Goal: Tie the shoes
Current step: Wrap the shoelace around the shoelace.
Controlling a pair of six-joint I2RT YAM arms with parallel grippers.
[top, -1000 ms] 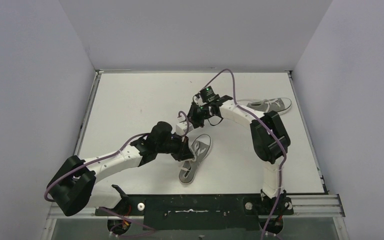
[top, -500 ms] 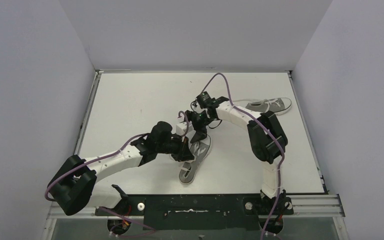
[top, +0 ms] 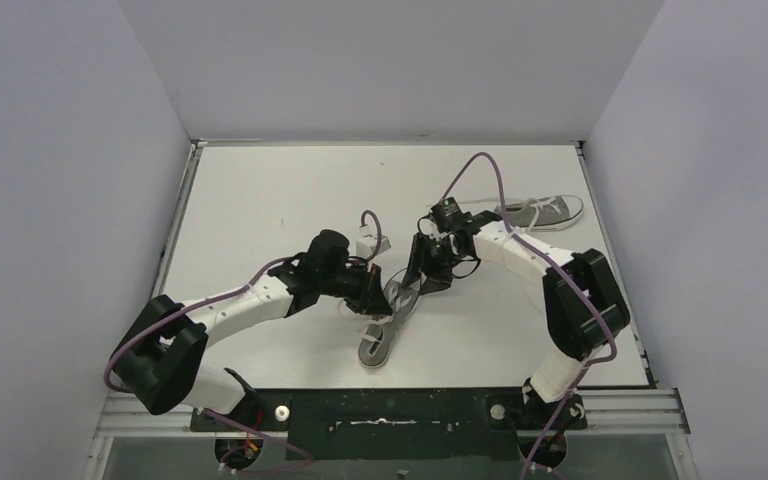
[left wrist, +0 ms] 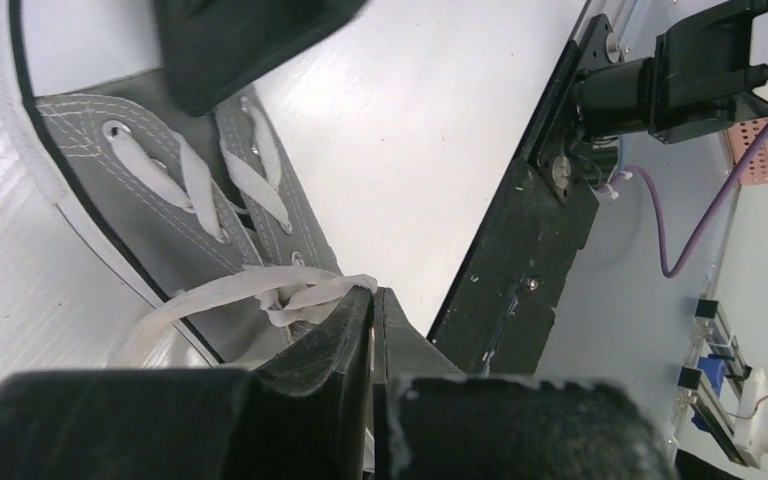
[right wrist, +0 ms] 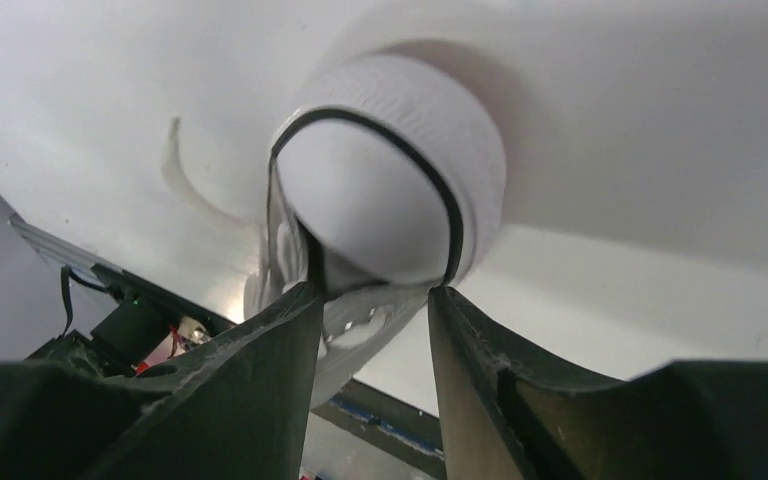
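Low in the middle of the top view, one grey shoe lies on the white table, with both arms bent over it. The left gripper is squeezed tight on a white lace, right by the top holes of the shoe. The right gripper is partly open. Its fingers sit on each side of the white toe cap, and I cannot tell if they press on it.

To me this looks like the start of the knot on the first shoe. One lace end is caught. Next, I think, the right gripper has to find the other end so the two can cross. That looks tricky, because the grippers are crowded close together and the laces are floppy.

The other shoe waits at the upper right of the table, well apart. It is too small to tell if it is tied. A purple cable loops over the right arm.
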